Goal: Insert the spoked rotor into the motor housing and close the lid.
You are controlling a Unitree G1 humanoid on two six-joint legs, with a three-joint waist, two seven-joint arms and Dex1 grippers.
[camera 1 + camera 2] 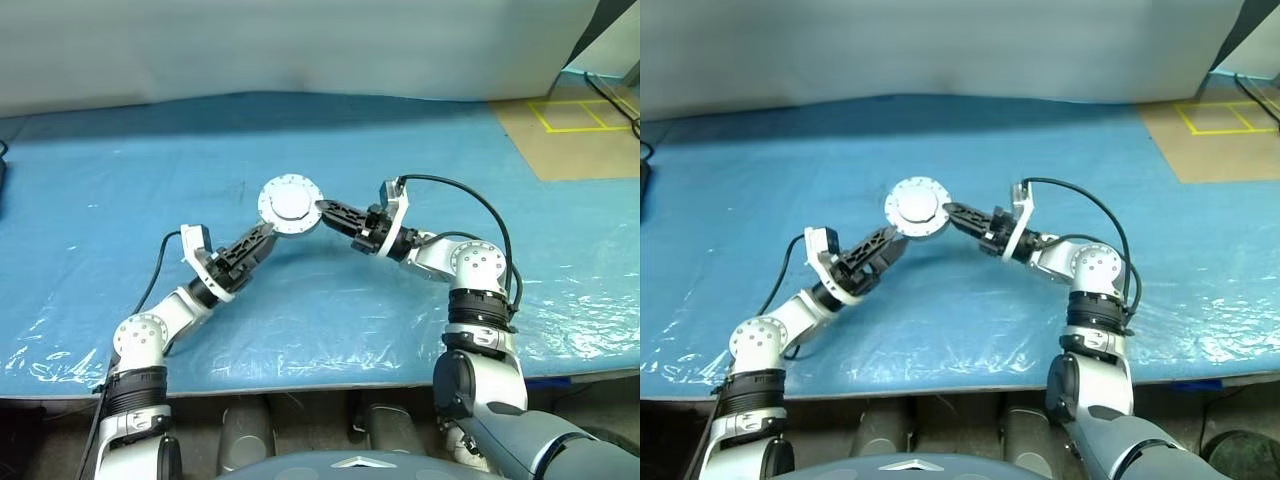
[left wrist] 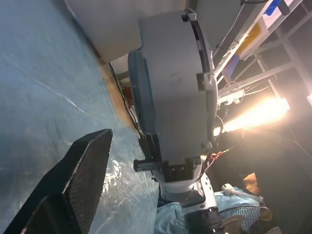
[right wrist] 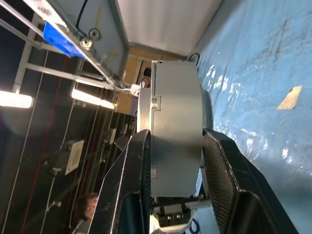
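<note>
Right wrist view: right gripper (image 3: 178, 165) clamps motor housing (image 3: 175, 131); left gripper (image 1: 262, 238) open.

head stereo pair overlooking table (image 1: 100, 200), wrist cameras close beside motor housing (image 3: 175, 126)

A blue plastic sheet (image 1: 300, 330), wrinkled and glossy, covers the counter. Beyond it hangs a pale wall (image 1: 280, 45). Far right lies a brown patch of tabletop with yellow tape lines (image 1: 575, 115). Overhead, bright tube lights (image 3: 92, 100) glow among metal shelving (image 2: 273, 58).
</note>
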